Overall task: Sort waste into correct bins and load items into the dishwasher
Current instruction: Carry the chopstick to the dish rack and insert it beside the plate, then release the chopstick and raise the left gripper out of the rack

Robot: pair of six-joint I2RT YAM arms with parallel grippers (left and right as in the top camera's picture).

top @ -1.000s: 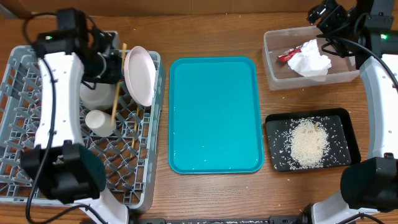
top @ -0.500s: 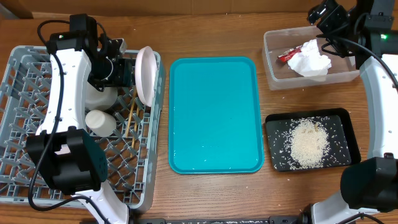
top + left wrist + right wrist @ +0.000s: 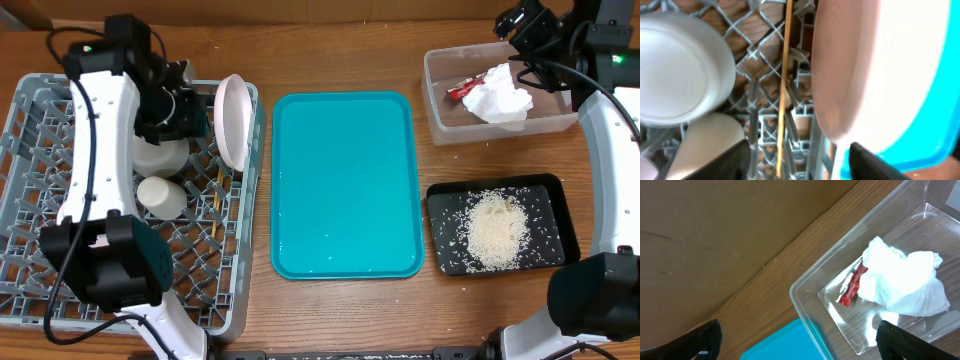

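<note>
The grey dish rack (image 3: pixel 40 140) stands at the left. In it a white-pink plate (image 3: pixel 233 122) stands on edge by the right wall, with a white cup (image 3: pixel 160 195) and a pale bowl (image 3: pixel 158 156) beside it. Wooden chopsticks (image 3: pixel 213 190) lie on the lattice. My left gripper (image 3: pixel 198 112) hangs open over the rack next to the plate. In the left wrist view a chopstick (image 3: pixel 785 85) runs loose between the wide jaws of the left gripper (image 3: pixel 797 167), with the plate (image 3: pixel 875 65) at right. My right gripper (image 3: pixel 520 22) is open and empty above the clear tub (image 3: pixel 435 95).
The clear tub holds a crumpled napkin (image 3: pixel 500 100) and a red wrapper (image 3: pixel 462 90). A black tray (image 3: pixel 560 200) below it holds rice scraps (image 3: pixel 495 228). A teal serving tray (image 3: pixel 345 185) lies between rack and bins. Cardboard (image 3: pixel 715 225) lines the back.
My left gripper has opened and let go of the chopsticks, which now lie in the rack. The plate has tipped more upright. The right arm has not moved.
</note>
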